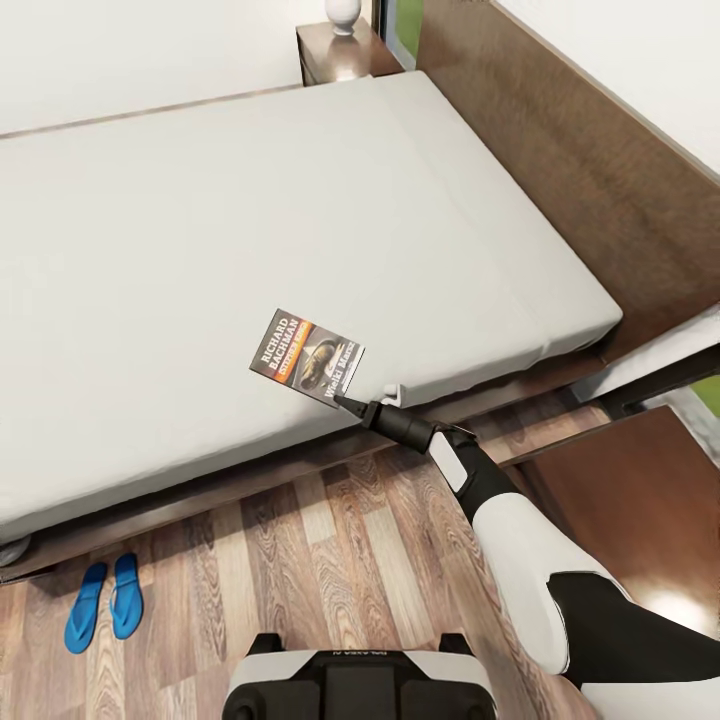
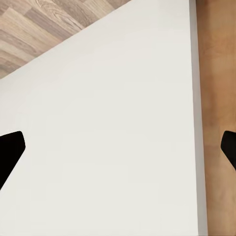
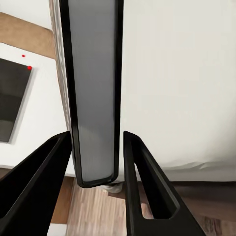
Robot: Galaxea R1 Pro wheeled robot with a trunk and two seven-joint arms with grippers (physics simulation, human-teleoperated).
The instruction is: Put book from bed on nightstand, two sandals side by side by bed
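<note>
Right pincer [image 1: 345,402] grips thin glossy book [image 1: 306,356] above smooth mattress [image 1: 200,220].

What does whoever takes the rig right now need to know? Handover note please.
Right gripper: at the book's near corner; the right wrist view shows the book edge-on between the fingers, apparently gripped.
Left gripper: open, holding nothing, over a white surface.
Book: lifted or tilted over the bed near its front edge.
Sandals: side by side on the floor next to the bed; looks done.
Left: carry the book to a nightstand; one stands at the bed's far corner.
</note>
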